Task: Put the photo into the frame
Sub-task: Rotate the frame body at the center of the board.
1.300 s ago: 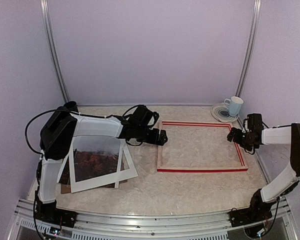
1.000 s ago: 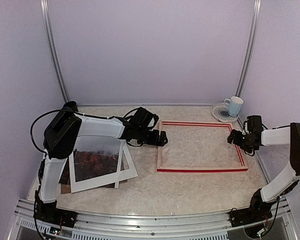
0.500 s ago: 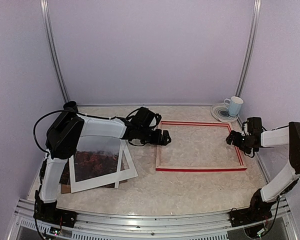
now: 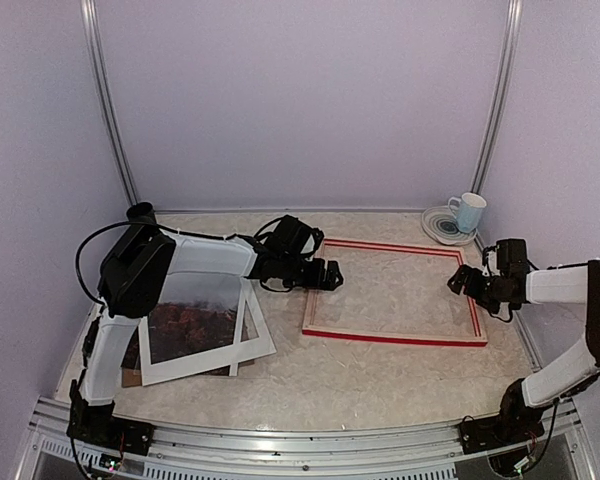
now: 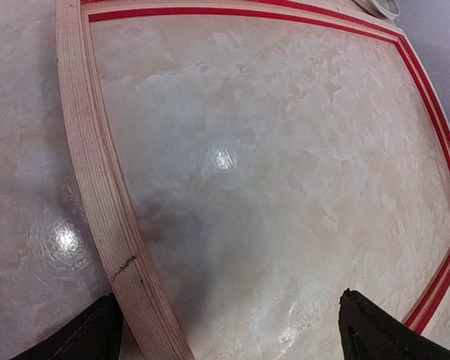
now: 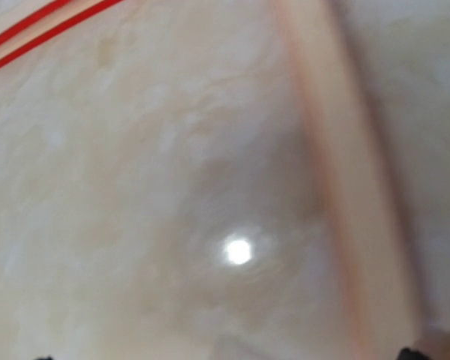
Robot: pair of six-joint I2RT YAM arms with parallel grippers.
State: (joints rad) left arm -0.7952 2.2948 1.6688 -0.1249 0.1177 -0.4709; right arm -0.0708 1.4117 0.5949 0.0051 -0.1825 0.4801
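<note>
The large rectangular picture frame (image 4: 392, 338), red-edged with a pale wood back, lies back-up on the marbled table (image 4: 380, 395), centre-right. It looks stiff and fairly light, and its narrow rails are the place to pinch. Our left gripper (image 4: 325, 274) hangs with jaws spread wide over the frame's left rail. Our right gripper (image 4: 461, 284) is likewise spread at the right rail, and neither holds anything. The thin rectangular photo (image 4: 185, 312), grey sky over reddish-brown land, lies well apart at the left, seemingly beneath a white card mat (image 4: 255, 348). We judge it flimsy, flat and slippery, best lifted gently by an exposed edge.
</note>
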